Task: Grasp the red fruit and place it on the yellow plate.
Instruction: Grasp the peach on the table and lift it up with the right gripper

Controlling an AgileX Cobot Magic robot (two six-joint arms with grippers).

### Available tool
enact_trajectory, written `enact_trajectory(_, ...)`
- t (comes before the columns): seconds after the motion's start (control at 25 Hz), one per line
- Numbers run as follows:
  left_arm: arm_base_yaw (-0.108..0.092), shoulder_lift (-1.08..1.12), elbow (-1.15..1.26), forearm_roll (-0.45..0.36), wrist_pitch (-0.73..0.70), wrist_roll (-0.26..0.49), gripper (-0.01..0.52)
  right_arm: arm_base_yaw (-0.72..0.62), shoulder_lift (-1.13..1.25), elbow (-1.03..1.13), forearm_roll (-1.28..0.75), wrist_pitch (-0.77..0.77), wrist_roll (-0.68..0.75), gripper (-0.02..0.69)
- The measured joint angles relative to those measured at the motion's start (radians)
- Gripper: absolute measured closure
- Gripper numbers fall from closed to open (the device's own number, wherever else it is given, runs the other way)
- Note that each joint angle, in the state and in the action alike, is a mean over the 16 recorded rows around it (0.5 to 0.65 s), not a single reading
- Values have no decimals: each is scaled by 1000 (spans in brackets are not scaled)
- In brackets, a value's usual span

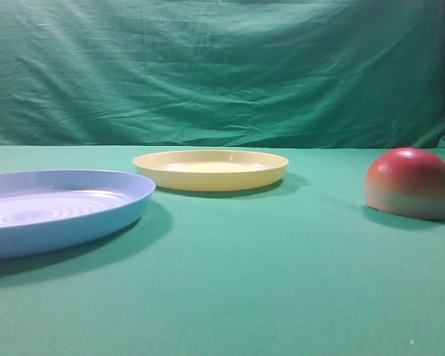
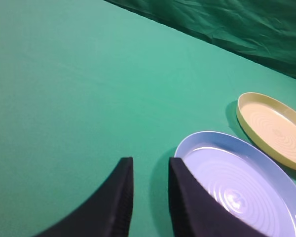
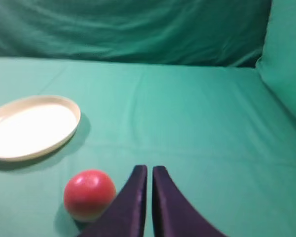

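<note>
The red fruit (image 1: 410, 182) is sitting flat side down on the green cloth (image 1: 267, 282) at the right edge of the exterior high view, dome up, so its rounded top is what a grasp from above would be meeting; nothing is touching it. In the right wrist view it is lying at the lower left of the frame (image 3: 89, 194), with the right gripper (image 3: 149, 173) hanging just beside it to the right, its two dark fingers nearly pressed together and clenched on nothing. Judging from that, the jaws are needing to spread and shift left over the fruit before any grasp can be starting. The yellow plate (image 1: 211, 169) is resting empty in the centre of the exterior high view, well apart from the fruit and to its left, and it is showing at the middle left of the right wrist view (image 3: 32, 127), so the carry is looking like a short leftward move. Nearer the lens, at the lower left of the exterior high view, the light-blue plate (image 1: 59, 208) is lying beside the yellow one without touching it; it is not the target. The left gripper (image 2: 149, 165) is hovering at the bottom of its own view beside that blue plate's rim, jaws slightly parted and grasping nothing, apparently staying clear of the work.
</note>
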Motion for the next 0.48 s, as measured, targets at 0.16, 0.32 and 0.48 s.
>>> enact_trajectory(0.16, 0, 0, 0, 0, 0, 0, 357, 7, 103, -45, 22, 24, -58, 665)
enact_trajectory(0.32, 0, 0, 0, 0, 0, 0, 357, 43, 181, -72, 56, 43, -127, 665)
enact_trajectory(0.48, 0, 0, 0, 0, 0, 0, 357, 107, 256, -90, 88, 45, -201, 665)
